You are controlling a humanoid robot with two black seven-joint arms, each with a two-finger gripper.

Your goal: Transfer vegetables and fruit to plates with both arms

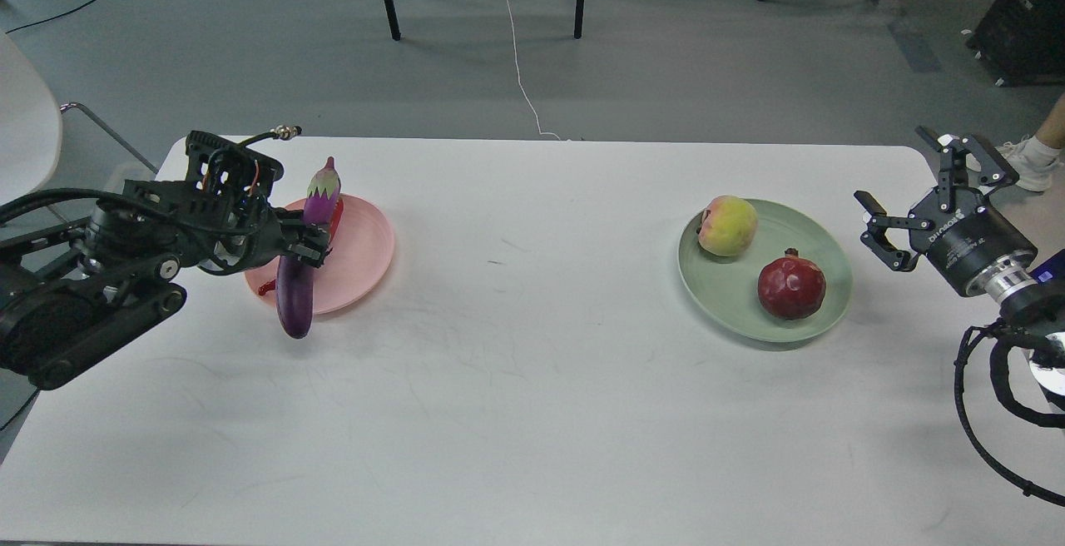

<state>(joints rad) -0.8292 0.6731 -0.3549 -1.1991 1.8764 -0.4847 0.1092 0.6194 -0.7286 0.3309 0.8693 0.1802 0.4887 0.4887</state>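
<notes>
Left of frame: purple eggplant point(301, 267) clamped mid-body in the left gripper point(309, 240), long axis running near-vertical in the picture, pale cap toward the top, blunt end hanging past the lower rim of the pink plate point(366, 255). Poised over that plate's left half rather than clearly resting in it; contact with the dish not discernible. Red chili pepper point(335, 217) glimpsed behind the eggplant, on the same plate, mostly hidden. Left arm reaching in low from the left edge, wrist tilted steeply downward, fingers pointing right. Release likely next, with the overhanging lower end the thing to watch.

Right of frame: right gripper point(930, 184) spread wide and holding nothing, just off the table's right edge, beside the green plate point(819, 317). Peach point(727, 225) and pomegranate point(791, 284) already seated there, apart from each other.
</notes>
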